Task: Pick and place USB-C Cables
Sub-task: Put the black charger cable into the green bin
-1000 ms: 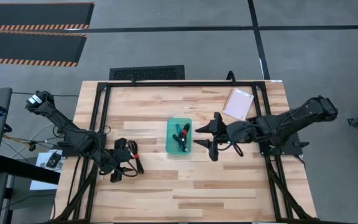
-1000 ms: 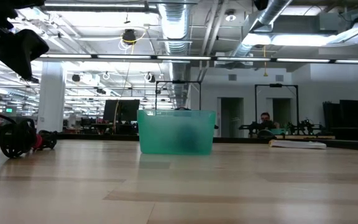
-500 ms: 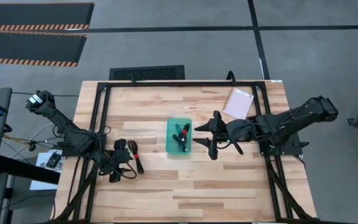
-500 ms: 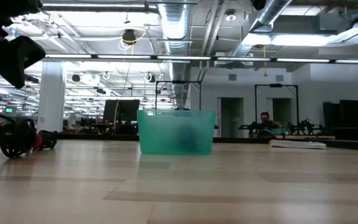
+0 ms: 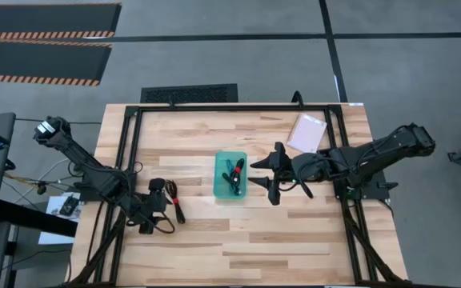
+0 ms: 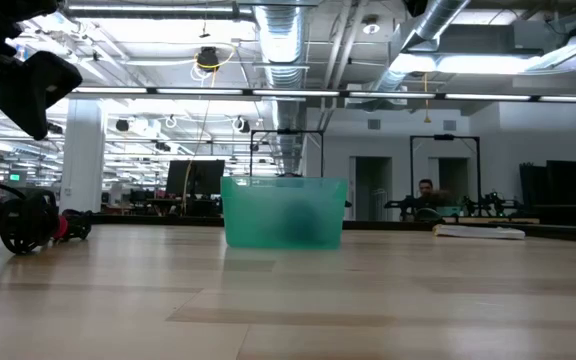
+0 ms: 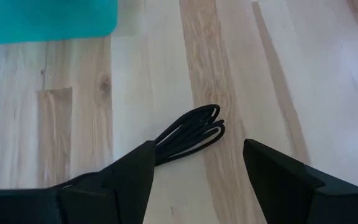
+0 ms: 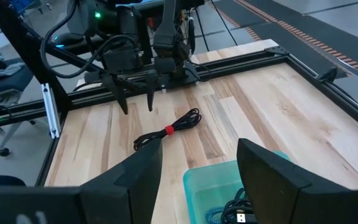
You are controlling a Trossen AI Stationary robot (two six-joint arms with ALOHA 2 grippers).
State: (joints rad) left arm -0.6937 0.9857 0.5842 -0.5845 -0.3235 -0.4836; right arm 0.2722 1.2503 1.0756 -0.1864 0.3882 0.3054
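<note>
A black USB-C cable (image 5: pixel 177 206) with a red tie (image 8: pixel 169 130) lies flat on the wooden table, left of the teal tray (image 5: pixel 219 181). My left gripper (image 5: pixel 158 206) hovers open just above and to the left of it. In the left wrist view one looped end of the cable (image 7: pixel 191 132) lies ahead of the spread fingers of my left gripper (image 7: pixel 197 149). More cables (image 5: pixel 233 174) lie in the tray. My right gripper (image 5: pixel 256 174) hangs open in the air at the tray's right side, holding nothing.
A flat pale pink packet (image 5: pixel 307 132) lies at the table's back right. A black frame (image 5: pixel 238 107) runs along the table's edges. Bare wood stretches across the near half of the table. The low view shows the tray (image 6: pixel 284 212) mid-table and the cable (image 6: pixel 30 220) at the left.
My left gripper has rolled a little about its own pointing line while staying above the cable. The cable and the tray lie as before.
</note>
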